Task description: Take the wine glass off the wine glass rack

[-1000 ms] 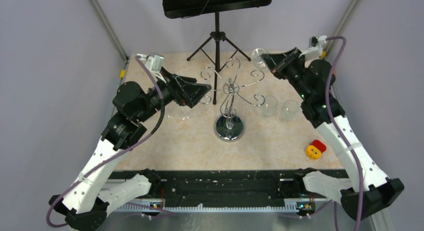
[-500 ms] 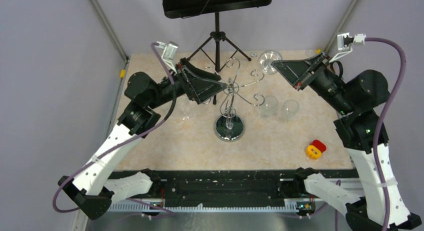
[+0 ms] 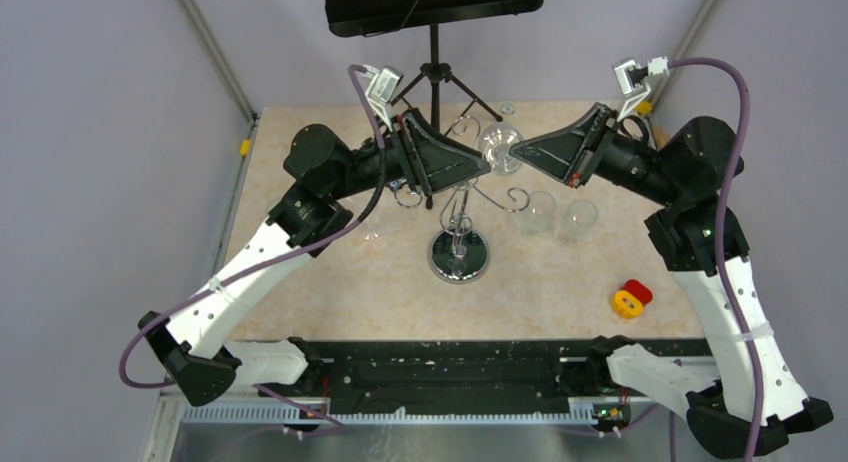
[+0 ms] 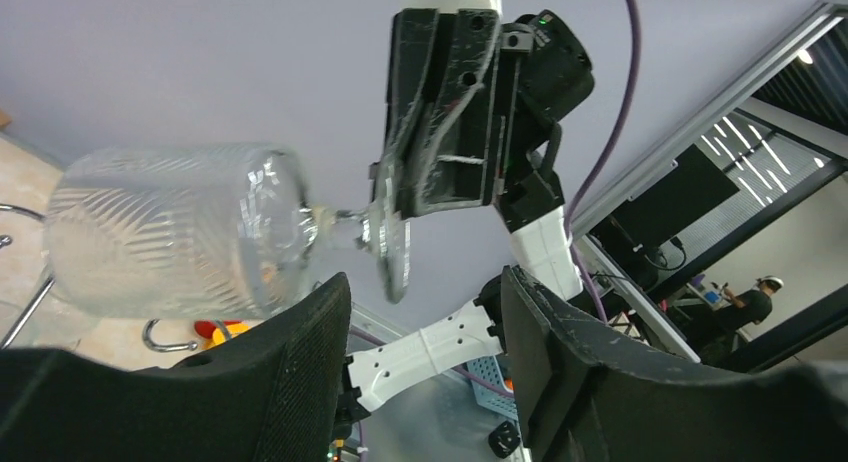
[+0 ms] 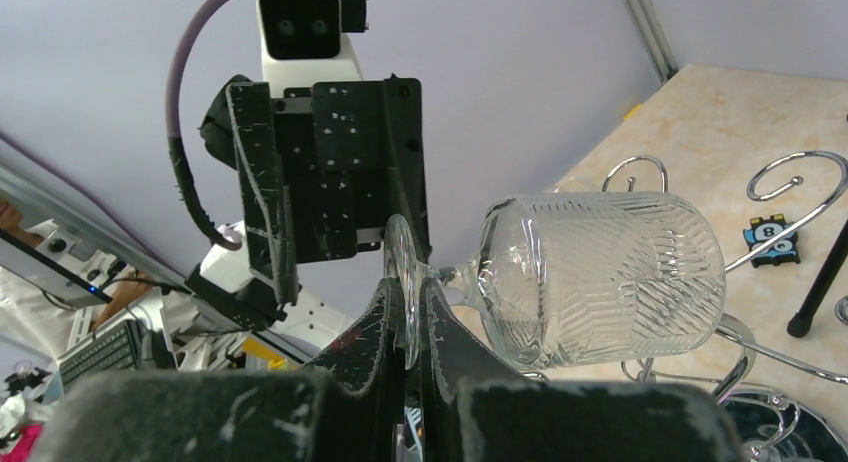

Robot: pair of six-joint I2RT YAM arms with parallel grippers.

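Plain lilac-grey walls (image 3: 110,132) enclose a beige marble-patterned surface (image 3: 330,282); a black tripod music stand (image 3: 433,2) stands at the back.

Rack hooks (image 3: 500,187) crowd below; 2 glasses (image 3: 540,210) right.

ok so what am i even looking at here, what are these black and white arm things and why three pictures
They are two robot arms bolted at the table's near edge. One picture looks down from above; the other two come from cameras on each wrist. The right end effector is shut on the foot of a wine glass, holding it upside down in the air. The left end effector faces it with its jaws apart and the glass just ahead of them, not gripped. Below stands the chrome wine glass rack, with two more glasses on the table, a red and yellow toy, and a black music stand behind.
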